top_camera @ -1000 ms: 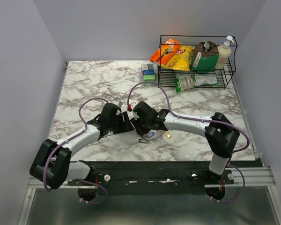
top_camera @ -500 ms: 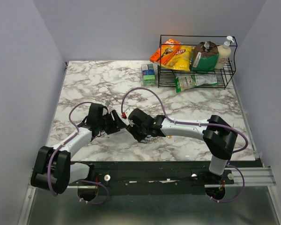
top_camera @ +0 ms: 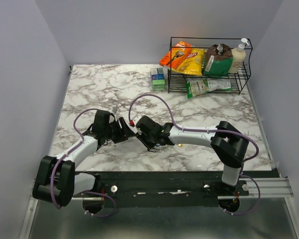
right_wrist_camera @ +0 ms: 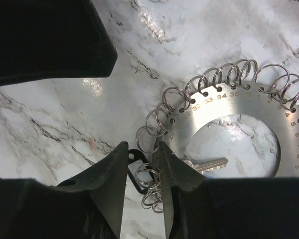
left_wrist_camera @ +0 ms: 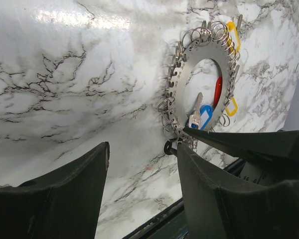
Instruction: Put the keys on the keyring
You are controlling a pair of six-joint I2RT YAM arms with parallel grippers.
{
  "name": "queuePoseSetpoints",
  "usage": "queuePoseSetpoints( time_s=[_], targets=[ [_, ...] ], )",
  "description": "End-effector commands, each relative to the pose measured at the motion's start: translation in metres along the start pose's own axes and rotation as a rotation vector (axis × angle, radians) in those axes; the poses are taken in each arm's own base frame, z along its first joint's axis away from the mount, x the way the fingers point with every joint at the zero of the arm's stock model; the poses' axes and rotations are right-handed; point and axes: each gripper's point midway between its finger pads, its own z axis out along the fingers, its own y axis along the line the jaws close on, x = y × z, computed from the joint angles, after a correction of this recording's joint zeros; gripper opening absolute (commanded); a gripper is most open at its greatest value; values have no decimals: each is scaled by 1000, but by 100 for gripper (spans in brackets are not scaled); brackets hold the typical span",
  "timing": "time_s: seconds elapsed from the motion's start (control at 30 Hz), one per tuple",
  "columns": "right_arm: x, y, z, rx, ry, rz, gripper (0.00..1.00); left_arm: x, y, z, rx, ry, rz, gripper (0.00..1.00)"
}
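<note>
The keyring (right_wrist_camera: 239, 102) is a flat silver disc with numbered holes and many small split rings (right_wrist_camera: 162, 117) round its rim, lying on the marble. Inside it lies a silver key (right_wrist_camera: 209, 164). In the left wrist view the keyring (left_wrist_camera: 182, 84) also carries a blue-headed key (left_wrist_camera: 206, 115), a red one (left_wrist_camera: 218, 89) and yellow ones (left_wrist_camera: 232, 32). My right gripper (right_wrist_camera: 139, 145) is narrowed around a black tag (right_wrist_camera: 133, 162) and split rings at the disc's edge. My left gripper (left_wrist_camera: 142, 147) stands open and empty just left of the ring. The arms hide the ring from above, where the grippers (top_camera: 125, 130) (top_camera: 150, 143) nearly meet.
A black wire rack (top_camera: 209, 62) at the back right holds snack bags and a soap bottle (top_camera: 239, 55). A small box (top_camera: 158, 77) and a green packet (top_camera: 204, 87) lie beside it. The table's front edge (top_camera: 164, 172) runs in front of both grippers.
The left gripper has shifted left across the table. The left arm drew back toward the left edge, and the right gripper now covers the keys that showed beside it a second ago.
</note>
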Motion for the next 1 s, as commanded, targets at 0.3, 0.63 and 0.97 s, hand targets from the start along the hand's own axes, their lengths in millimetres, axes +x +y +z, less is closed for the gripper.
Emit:
queuePoseSetpoints(
  time_s=[0.3, 0.63, 0.97],
  targets=[
    [16, 1, 16, 11, 31, -22, 36, 1, 0, 0, 11, 9, 6, 66],
    [21, -7, 24, 69, 49, -35, 26, -1, -1, 0, 9, 9, 12, 66],
    [8, -9, 10, 81, 6, -38, 1, -7, -3, -6, -15, -9, 33, 66]
  ],
)
